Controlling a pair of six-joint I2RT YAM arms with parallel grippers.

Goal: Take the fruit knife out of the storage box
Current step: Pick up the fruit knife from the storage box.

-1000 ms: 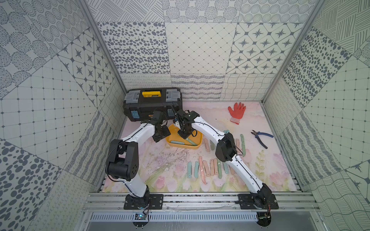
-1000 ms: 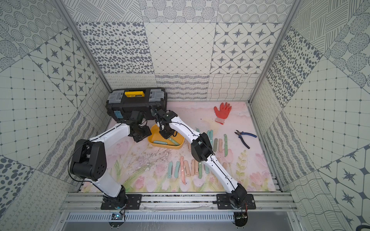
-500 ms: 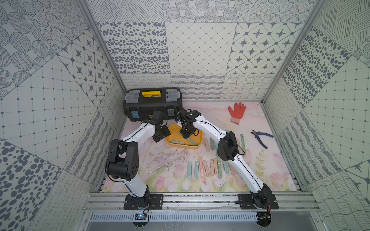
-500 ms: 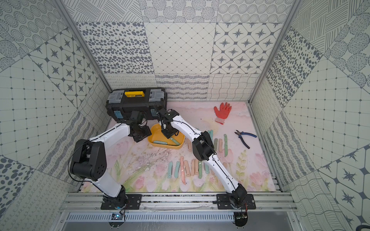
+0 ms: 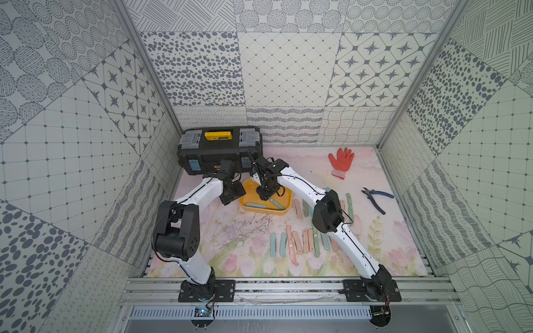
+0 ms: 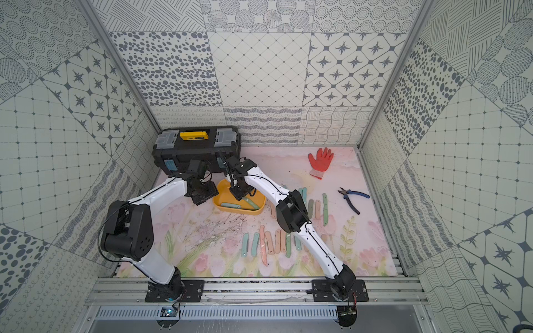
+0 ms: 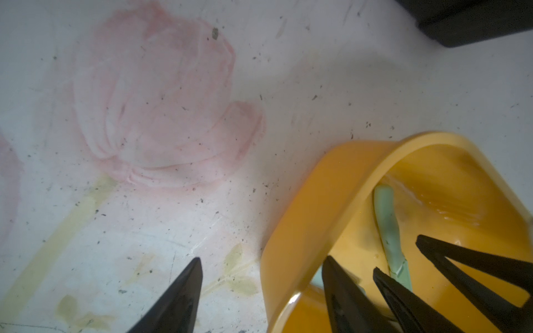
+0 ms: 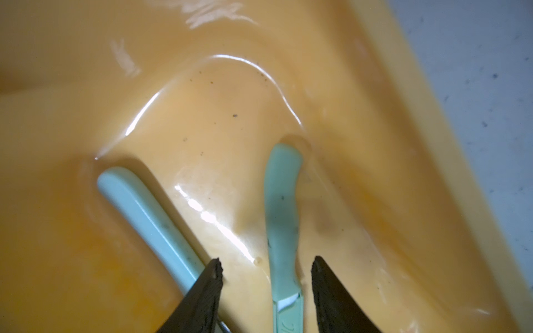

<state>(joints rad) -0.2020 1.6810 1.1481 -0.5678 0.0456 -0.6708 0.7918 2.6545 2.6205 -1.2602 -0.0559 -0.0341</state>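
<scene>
The yellow box (image 5: 271, 212) sat on the table (image 5: 230, 230) just in front of the black toolbox (image 5: 219, 150) and held two knives lying flat on its floor: a green knife (image 8: 281, 207) and, beside it and angled away, a blue knife (image 8: 150, 213). The right gripper (image 8: 266, 259) reached down inside the box, partly open, with its fingers on either side of the green knife's handle and a clear gap on both sides. One finger crossed the blue knife in the right wrist view; whether it touched could not be told. The left gripper (image 7: 263, 259) stood open astride the box's left wall, one finger outside over the table and the other inside, gripping nothing. More knives (image 5: 302, 242) lay in rows on the table near the box, with a red glove (image 5: 341, 161) and pliers (image 5: 375, 199) well apart to the right.
</scene>
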